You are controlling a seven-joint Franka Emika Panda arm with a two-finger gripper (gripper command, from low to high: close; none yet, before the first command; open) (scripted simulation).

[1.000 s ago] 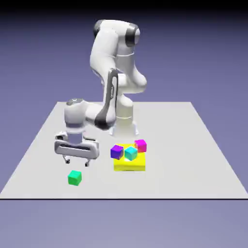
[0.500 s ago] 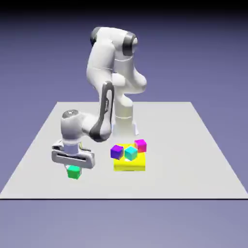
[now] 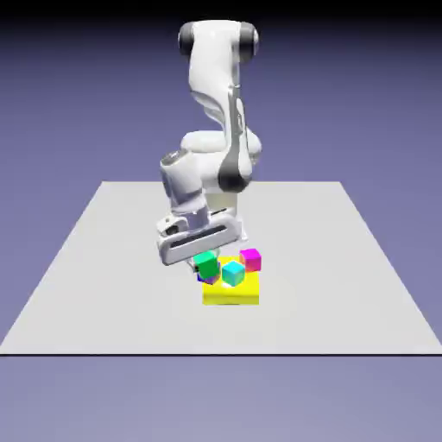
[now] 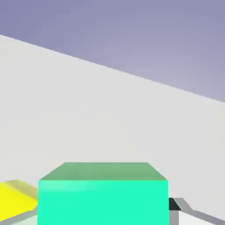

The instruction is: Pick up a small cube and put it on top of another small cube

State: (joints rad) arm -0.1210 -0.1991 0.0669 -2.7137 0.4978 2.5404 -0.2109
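With the small plain green cube (image 3: 205,264) pinched between the fingertips of the white two-finger gripper (image 3: 204,259), the picking half of the task looks done. The green cube overlaps the small blue-violet cube (image 3: 207,279) in the exterior view; whether they touch, I cannot tell. Carrying it further, lowering and release remain. Beside it are the small cyan cube (image 3: 233,274) and the big yellow block (image 3: 230,295). Farther back, the white arm (image 3: 183,179) bends down, its hand tilted.

A yellow block (image 3: 230,295), cyan cube (image 3: 233,274) and magenta cube (image 3: 250,260) show.
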